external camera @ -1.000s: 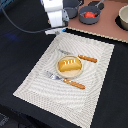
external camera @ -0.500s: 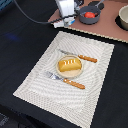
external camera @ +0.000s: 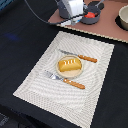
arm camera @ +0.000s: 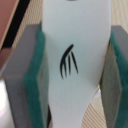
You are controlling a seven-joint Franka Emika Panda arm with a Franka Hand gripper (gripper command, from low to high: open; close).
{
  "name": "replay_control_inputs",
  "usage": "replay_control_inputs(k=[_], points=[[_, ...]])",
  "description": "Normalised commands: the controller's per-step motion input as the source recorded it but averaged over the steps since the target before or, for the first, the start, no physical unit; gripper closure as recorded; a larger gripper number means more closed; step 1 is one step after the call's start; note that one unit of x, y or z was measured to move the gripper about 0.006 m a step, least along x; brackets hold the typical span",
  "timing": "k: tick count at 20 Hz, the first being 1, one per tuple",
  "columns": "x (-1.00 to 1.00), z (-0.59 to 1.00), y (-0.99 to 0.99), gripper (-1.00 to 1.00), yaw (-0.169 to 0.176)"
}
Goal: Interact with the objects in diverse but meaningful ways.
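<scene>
Currently: gripper [arm camera: 75, 75] pads [arm camera: 40, 85] pinching white flat piece w/ black mark [arm camera: 75, 45], grip centred. Ext. view, near to far: fork [external camera: 64, 80]; bread loaf [external camera: 69, 64] on plate [external camera: 60, 71], mid-mat [external camera: 35, 85]; knife [external camera: 79, 56]; arm far back beside pan [external camera: 92, 11] w/ tomato [external camera: 89, 15]. Judgement: keep squeeze steady, move slow, set piece down flat before opening.

Exterior view: even, moderately bright light, soft overall, coarse resolution. Bread loaf [external camera: 69, 64] casts faint shadow on plate [external camera: 76, 73]. Dark surround near gripper [external camera: 70, 12] underexposed, detail lost. Wrist view: strongly defocused at close range; white piece [arm camera: 75, 60] between pads [arm camera: 40, 75] glary, edges smeared.
</scene>
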Motion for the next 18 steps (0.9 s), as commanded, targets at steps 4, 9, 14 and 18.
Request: replay_control_inputs(k=[4, 9, 14, 18], points=[[0.75, 0.86, 0.45, 1.00, 0.000], [0.75, 0.85, 0.48, 1.00, 0.000], [0.74, 0.78, 0.50, 1.00, 0.000], [0.73, 0.67, 0.49, 1.00, 0.000]])
